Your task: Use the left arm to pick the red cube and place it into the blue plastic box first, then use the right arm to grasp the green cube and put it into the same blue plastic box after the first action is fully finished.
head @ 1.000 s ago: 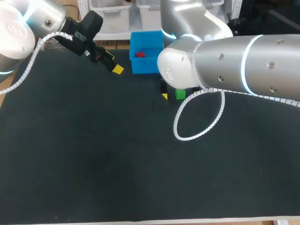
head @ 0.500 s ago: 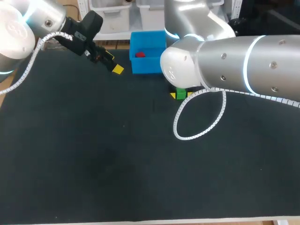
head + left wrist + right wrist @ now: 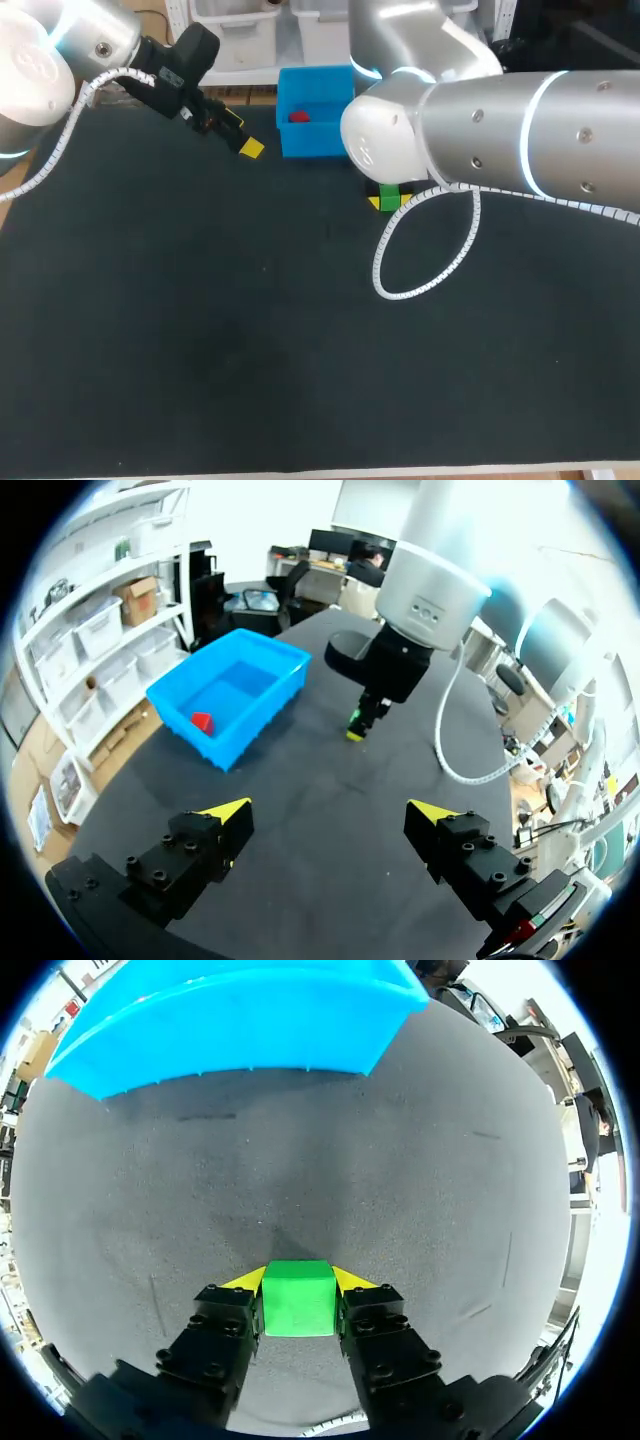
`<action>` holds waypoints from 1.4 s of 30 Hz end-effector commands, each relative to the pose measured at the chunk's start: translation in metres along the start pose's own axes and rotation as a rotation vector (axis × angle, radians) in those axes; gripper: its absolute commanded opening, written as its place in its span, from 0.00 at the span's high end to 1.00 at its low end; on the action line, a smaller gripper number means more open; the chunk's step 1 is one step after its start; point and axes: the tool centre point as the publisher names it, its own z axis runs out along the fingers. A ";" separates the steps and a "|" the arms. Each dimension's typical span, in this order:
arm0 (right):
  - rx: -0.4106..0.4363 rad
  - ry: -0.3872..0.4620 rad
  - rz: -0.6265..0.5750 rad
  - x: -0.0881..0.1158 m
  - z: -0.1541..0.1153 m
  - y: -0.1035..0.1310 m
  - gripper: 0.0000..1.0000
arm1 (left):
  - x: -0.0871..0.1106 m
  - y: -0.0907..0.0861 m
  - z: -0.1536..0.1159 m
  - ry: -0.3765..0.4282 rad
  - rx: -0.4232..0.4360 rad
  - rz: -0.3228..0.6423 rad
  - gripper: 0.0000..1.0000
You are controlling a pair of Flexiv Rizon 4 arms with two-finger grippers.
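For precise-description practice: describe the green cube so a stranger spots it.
Find the blue plastic box at the far edge of the table. In front of it, the right gripper clasps the green cube; the red cube lies inside the box.

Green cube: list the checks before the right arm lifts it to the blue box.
1. Red cube lies inside the blue plastic box: ok.
2. Left gripper open, empty, apart from the box: ok.
3. Right gripper shut on the green cube, a finger on each side: ok.
4. Cube sits centred between the fingers: ok.
5. Table between right gripper and box bare: ok.
6. Cube off the table: cannot tell.
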 end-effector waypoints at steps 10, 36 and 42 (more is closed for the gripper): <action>0.015 -0.040 -0.026 0.001 -0.047 -0.015 1.00 | 0.001 0.001 0.000 -0.004 0.002 0.004 0.00; -0.025 -0.148 -0.170 -0.055 -0.103 -0.027 1.00 | 0.001 0.001 0.000 -0.004 0.002 0.004 0.00; -0.053 -0.175 -0.193 -0.076 -0.112 -0.025 1.00 | 0.001 0.001 0.000 -0.004 0.002 0.004 0.00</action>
